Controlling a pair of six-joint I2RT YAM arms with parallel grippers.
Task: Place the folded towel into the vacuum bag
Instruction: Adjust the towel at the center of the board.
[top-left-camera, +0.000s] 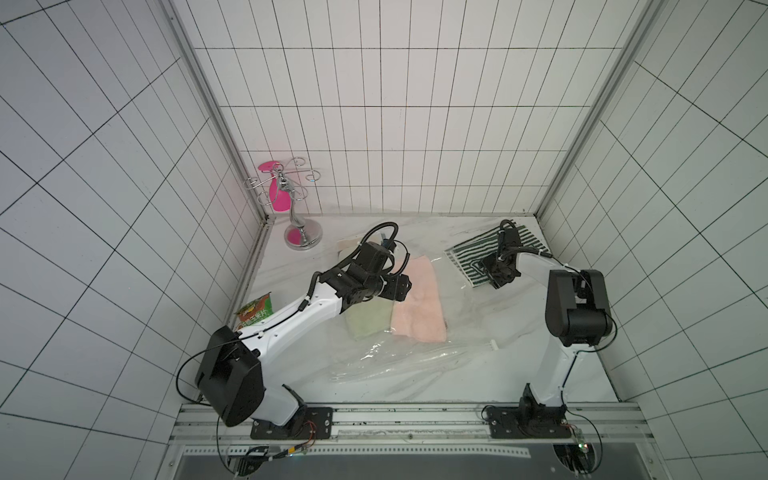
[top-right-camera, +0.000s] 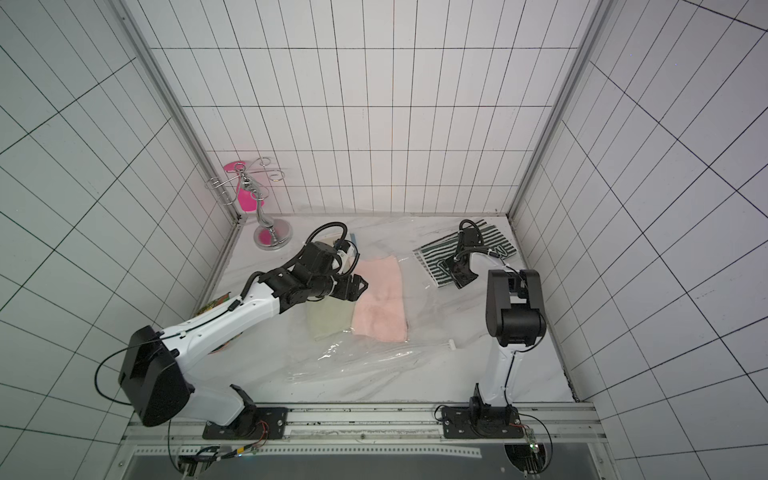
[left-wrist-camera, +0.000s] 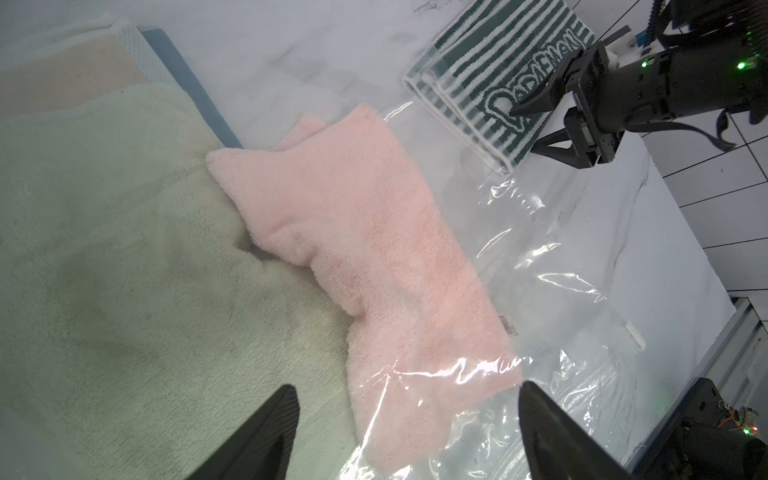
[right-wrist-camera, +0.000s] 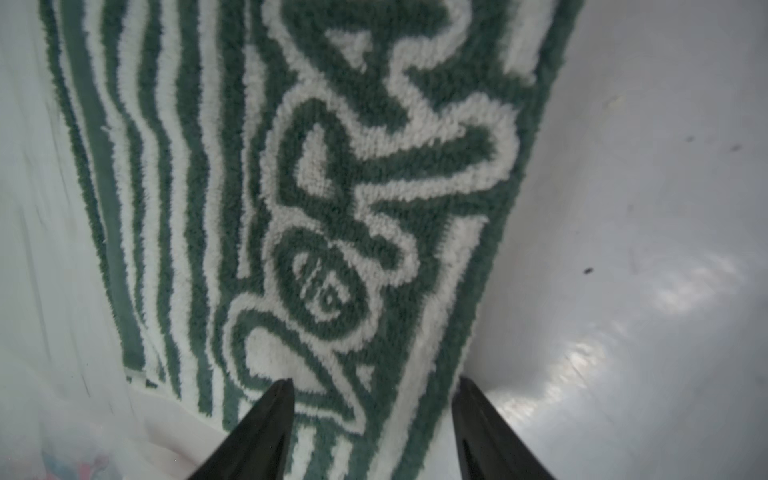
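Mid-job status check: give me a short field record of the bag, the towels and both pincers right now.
vacuum bag: clear, crinkled, lying on the table
pink towel: folded, bag plastic over its near end
pale green towel: beside the pink towel, touching it
striped towel: far right corner, apart from the others
left pincer: open, above the pink and green towels
right pincer: open, straddling the striped towel's edge

Both arms outstretched; left tool and right tool wide-jawed.
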